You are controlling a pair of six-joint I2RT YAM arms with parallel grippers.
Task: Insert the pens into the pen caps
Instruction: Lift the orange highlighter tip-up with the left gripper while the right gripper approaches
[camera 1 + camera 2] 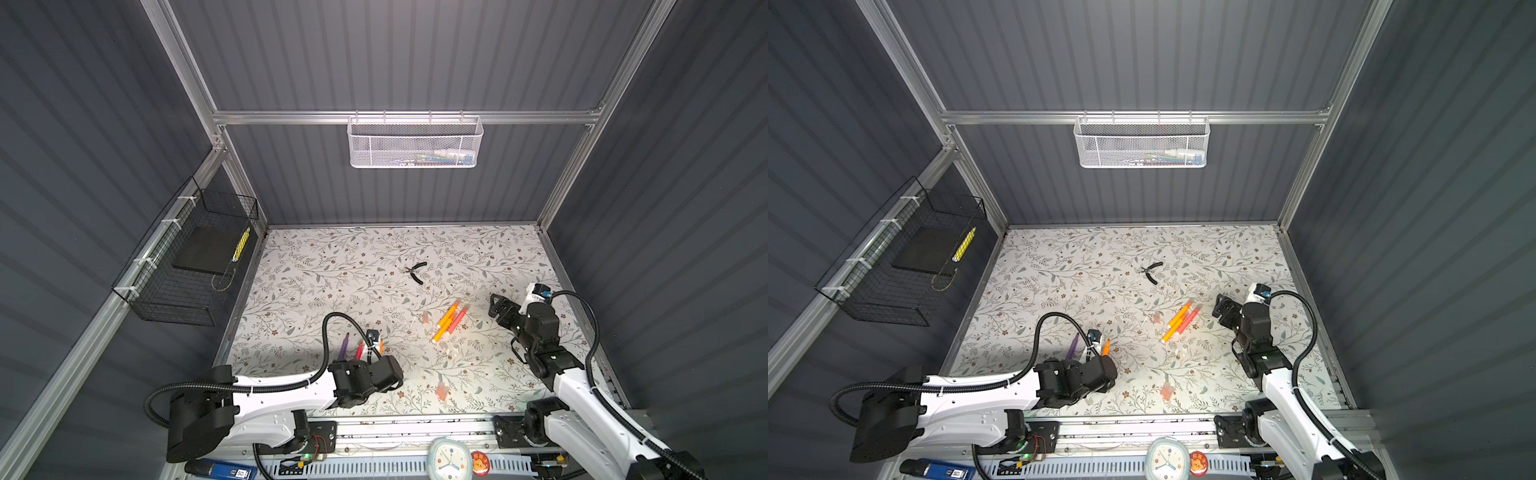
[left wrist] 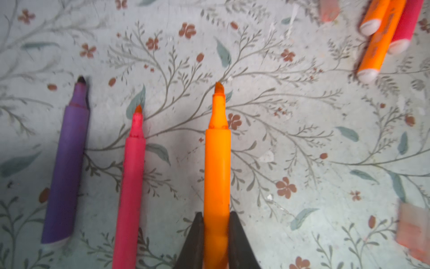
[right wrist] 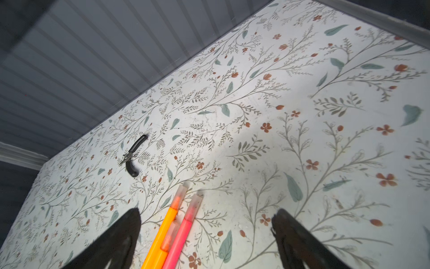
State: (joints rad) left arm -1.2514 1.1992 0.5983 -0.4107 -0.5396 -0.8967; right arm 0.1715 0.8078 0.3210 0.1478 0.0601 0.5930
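My left gripper [image 2: 216, 216] is shut on an uncapped orange pen [image 2: 217, 167], whose tip points away from the fingers just above the table. Beside it lie an uncapped pink-red pen [image 2: 131, 186] and a purple pen [image 2: 67, 163]; both top views show them under the left wrist [image 1: 376, 357]. Two orange pens and one pink-red pen [image 1: 449, 320] lie bunched mid-right, each with a translucent cap [image 3: 180, 193] on its tip. Loose pinkish pen caps lie near the front [image 1: 441, 390] and left of the bunch [image 1: 425, 318]. My right gripper [image 3: 207, 214] hovers open beside the bunch [image 1: 496, 305].
Black-handled pliers [image 1: 417, 272] lie further back on the floral table. A white mesh basket [image 1: 415, 143] hangs on the back wall and a black wire basket [image 1: 187, 257] on the left wall. A small clock [image 1: 449, 457] stands at the front rail.
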